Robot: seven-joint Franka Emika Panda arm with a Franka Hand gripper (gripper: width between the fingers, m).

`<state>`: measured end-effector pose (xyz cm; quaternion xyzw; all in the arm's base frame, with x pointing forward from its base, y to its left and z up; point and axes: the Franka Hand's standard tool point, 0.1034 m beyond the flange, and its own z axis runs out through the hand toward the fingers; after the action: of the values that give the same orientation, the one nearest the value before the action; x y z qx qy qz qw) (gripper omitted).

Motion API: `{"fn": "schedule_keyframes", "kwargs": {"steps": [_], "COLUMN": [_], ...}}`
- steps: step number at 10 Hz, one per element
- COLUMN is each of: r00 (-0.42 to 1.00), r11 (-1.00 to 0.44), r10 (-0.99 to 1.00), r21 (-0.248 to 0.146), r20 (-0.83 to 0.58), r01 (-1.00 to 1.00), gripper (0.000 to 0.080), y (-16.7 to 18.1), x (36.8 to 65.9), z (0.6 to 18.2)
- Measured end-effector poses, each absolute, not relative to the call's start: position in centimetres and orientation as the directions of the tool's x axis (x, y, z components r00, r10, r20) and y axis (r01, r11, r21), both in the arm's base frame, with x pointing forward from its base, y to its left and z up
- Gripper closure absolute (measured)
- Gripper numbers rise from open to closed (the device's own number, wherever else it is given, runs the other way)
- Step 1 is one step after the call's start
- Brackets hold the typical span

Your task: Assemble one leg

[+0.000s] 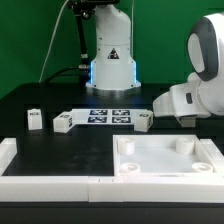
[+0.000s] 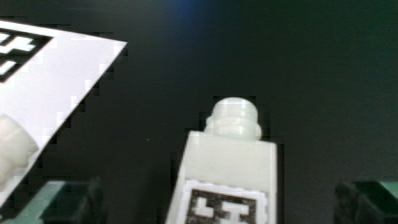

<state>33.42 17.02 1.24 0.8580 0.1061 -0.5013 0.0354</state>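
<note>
Leg (image 1: pixel 143 121) sat mid-frame in the exterior view, at the right end of the marker board (image 1: pixel 105 115), right by the arm (image 1: pixel 195 95). Panel (image 1: pixel 165 155) was lower right. Wrist view: gripper (image 2: pixel 217 195) had its jaws spread wide, with a leg (image 2: pixel 228 160) lying between them untouched and the marker board (image 2: pixel 45 70) close by.

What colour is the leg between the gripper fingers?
The leg is white with a black-and-white tag; wrist view.

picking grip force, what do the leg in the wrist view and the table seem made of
The leg: white plastic by its look, matte with faint sheen, moulded ridged tip, printed tag on one face. The table: matte black surface, no glare; sheet or cloth, cannot tell.
</note>
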Motion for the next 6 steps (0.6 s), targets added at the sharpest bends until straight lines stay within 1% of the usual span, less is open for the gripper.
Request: {"fn": "schedule_keyframes", "kwargs": {"steps": [3, 4, 5, 6], "r00": [0.480, 0.479, 0.479, 0.479], "r11": [-0.975, -0.975, -0.975, -0.975], "r10": [0.147, 0.146, 0.147, 0.147], "r21": [-0.045, -0.045, -0.045, -0.045], "r20": [-0.865, -0.866, -0.866, -0.865], "r01": [0.217, 0.216, 0.217, 0.217], "gripper": [0.0150, 0.0262, 0.0397, 0.0397], "y": [16.96, 16.92, 16.93, 16.93], "x": [32.92, 32.91, 32.91, 32.91], "z": [0.70, 0.65, 0.65, 0.65]}}
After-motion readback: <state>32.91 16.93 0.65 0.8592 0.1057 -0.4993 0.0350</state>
